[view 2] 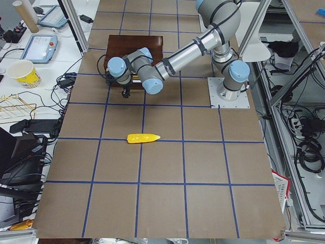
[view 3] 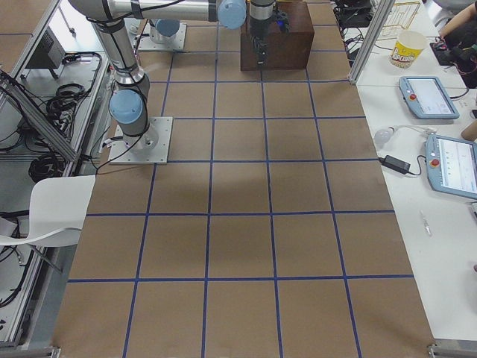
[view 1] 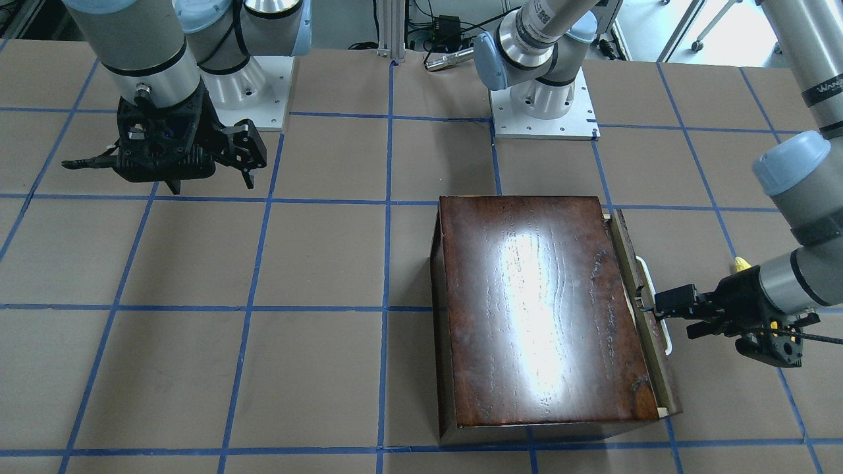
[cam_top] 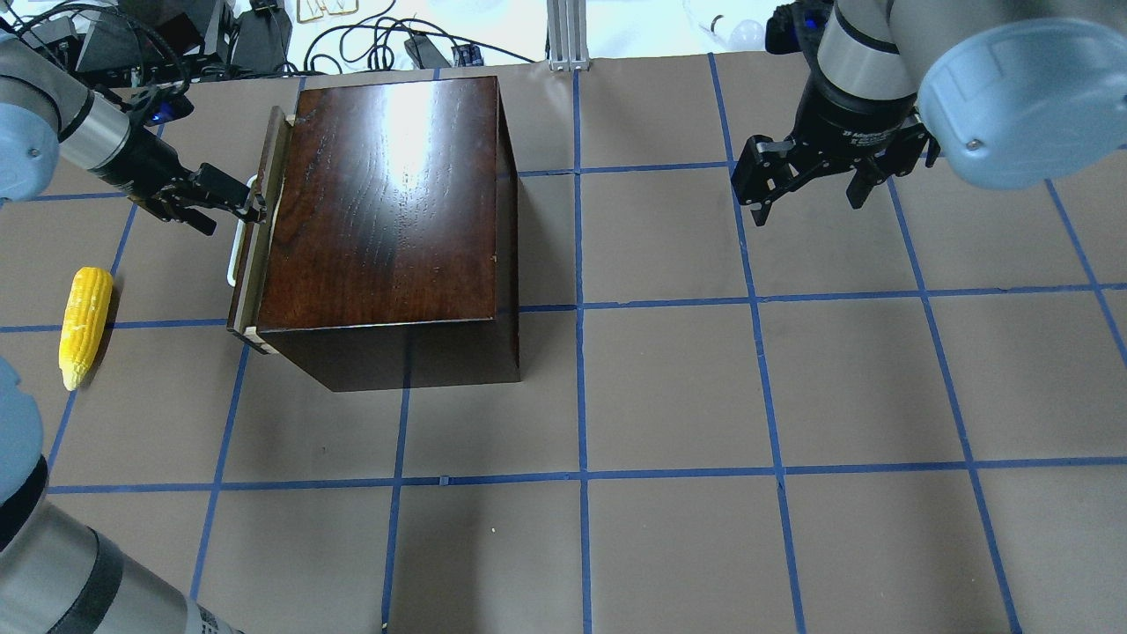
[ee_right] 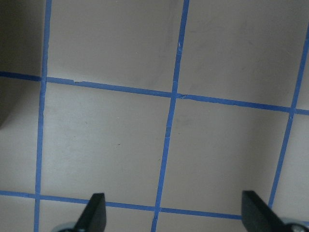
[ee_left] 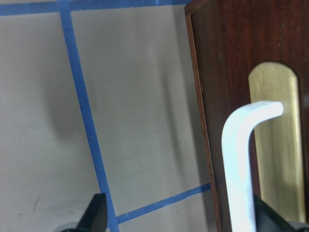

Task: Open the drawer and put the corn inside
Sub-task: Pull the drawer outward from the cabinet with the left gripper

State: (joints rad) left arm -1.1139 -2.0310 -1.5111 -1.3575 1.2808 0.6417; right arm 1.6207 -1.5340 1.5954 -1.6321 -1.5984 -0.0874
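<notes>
Left pincer [cam_top: 254,210] spread open w/ drawer [cam_top: 250,282] handle [cam_top: 232,264] btwn fingers, right pincer [cam_top: 806,202] open too, corn [cam_top: 84,321] on worktop [cam_top: 669,396].

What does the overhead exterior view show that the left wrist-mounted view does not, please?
Only the overhead view shows the corn, the top of the box and the open right claw. Only the wrist view shows the brass plate behind the white handle. Both show that handle on the drawer, with the left claw at it.
</notes>
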